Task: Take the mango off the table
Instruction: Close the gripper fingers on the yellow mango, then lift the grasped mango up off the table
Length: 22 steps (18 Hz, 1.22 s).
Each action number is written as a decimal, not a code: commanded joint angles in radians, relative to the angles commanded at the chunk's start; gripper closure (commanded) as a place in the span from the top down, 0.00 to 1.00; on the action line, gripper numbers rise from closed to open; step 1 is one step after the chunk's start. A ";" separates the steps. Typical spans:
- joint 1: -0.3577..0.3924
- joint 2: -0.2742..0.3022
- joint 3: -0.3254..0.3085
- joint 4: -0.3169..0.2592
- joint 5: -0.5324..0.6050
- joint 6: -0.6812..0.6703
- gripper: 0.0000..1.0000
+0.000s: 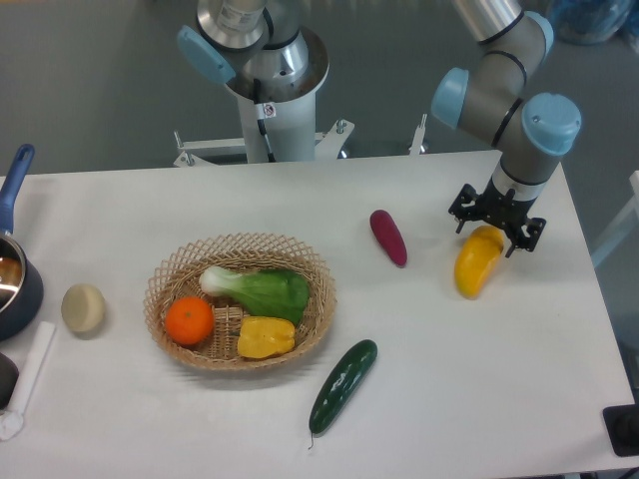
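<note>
The mango point(476, 265) lies on the white tabletop point(479, 379), near its right edge, at about three o'clock from the woven basket point(240, 299). The claw point(496, 220) stands over the far end of the mango, its black fingers spread wide on both sides of the fruit tip. I cannot tell if they touch it. A purple vegetable point(388, 238) lies at nine o'clock from the mango.

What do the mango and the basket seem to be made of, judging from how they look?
The mango looks like smooth plastic or real fruit skin: an even yellow-orange surface with a soft sheen; the view cannot settle which. The basket appears to be woven wicker or rattan: tan strands in an open lattice rim, matte finish.
</note>
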 joint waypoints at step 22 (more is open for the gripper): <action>-0.064 0.146 0.138 0.000 -0.294 -0.234 0.38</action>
